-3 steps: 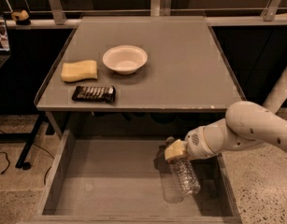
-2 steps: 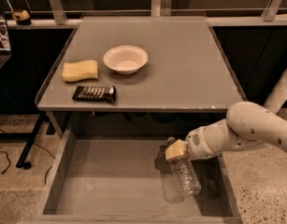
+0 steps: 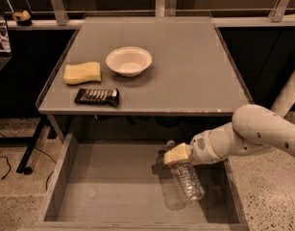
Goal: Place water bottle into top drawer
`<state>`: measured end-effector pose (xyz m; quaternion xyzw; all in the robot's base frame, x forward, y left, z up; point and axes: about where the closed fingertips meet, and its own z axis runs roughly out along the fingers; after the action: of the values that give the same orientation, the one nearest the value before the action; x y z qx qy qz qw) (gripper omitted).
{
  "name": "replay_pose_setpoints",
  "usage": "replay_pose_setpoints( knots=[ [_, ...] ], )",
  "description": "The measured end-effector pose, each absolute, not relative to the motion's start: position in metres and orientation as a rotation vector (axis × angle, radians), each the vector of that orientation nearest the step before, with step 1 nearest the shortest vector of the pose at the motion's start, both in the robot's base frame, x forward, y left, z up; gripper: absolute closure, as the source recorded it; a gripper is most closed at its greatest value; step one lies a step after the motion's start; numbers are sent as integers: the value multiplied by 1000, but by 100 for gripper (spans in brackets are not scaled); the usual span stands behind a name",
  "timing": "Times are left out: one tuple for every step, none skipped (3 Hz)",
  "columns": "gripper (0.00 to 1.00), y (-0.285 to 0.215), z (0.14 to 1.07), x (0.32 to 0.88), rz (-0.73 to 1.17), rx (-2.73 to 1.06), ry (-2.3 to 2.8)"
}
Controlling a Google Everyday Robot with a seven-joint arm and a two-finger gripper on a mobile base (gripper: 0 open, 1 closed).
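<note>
The water bottle (image 3: pixel 186 182) is clear ribbed plastic and lies tilted in the open top drawer (image 3: pixel 108 186), at its right side, its neck pointing up and left. My gripper (image 3: pixel 176 155) is at the bottle's upper end, over the drawer's right half, and its yellowish fingers sit around the neck. The white arm reaches in from the right. The bottle's cap shows above the gripper's fingers.
On the grey table (image 3: pixel 185 71) above the drawer stand a white bowl (image 3: pixel 129 60), a yellow sponge (image 3: pixel 82 73) and a dark snack bar (image 3: pixel 97 96). The drawer's left half shows a bare grey bottom. A table leg (image 3: pixel 34 143) stands at the left.
</note>
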<state>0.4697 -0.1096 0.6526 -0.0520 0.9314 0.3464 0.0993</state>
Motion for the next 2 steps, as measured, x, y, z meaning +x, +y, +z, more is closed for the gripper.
replay_pose_setpoints(
  knots=[
    [12,-110,653,470,1024,-154,2754],
    [0,-110,653,470,1025,-154,2754]
  ],
)
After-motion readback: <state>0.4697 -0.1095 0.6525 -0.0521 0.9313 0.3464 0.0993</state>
